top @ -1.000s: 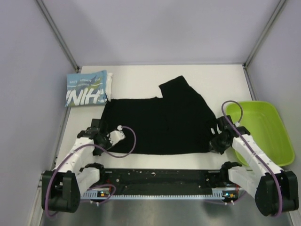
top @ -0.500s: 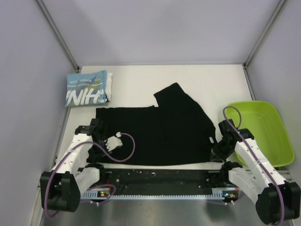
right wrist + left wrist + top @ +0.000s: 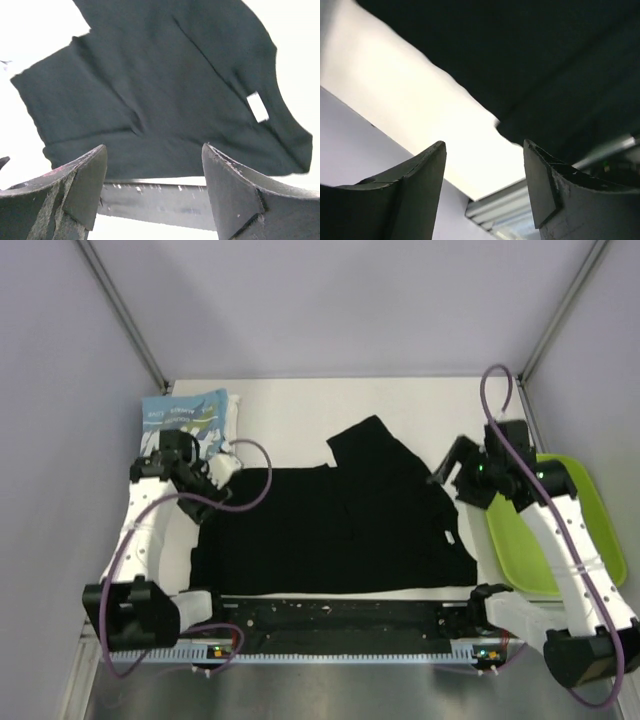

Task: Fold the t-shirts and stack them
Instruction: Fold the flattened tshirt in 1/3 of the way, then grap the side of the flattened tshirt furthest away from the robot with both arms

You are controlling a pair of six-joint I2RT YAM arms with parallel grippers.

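A black t-shirt [image 3: 340, 525] lies spread, not yet folded, across the middle of the white counter [image 3: 300, 405]. One sleeve juts toward the far side, and the small white neck label [image 3: 448, 537] shows near its right edge. Its near edge runs right along the front rail [image 3: 340, 615]. A light blue t-shirt [image 3: 185, 425] with white lettering sits folded in the far left corner, apart from the black one.

The left jaws hang wide open above the black shirt's left edge, holding nothing. The right jaws hover wide open above its right side, also holding nothing.

Likely risks: the shirt lies skewed and rumpled, so pinching uneven points would probably give a crooked fold. A pinch that catches only one layer could let the cloth drag. The near edge could snag on the rail. The left arm's purple cable [image 3: 245, 480] loops low over the shirt and might hook it, and that arm is close enough to the blue shirt to nudge it.

A lime-green tray [image 3: 520, 550] sits at the right, beside the black shirt. Nothing shows in its visible part; the right arm [image 3: 560, 530] hides the rest.
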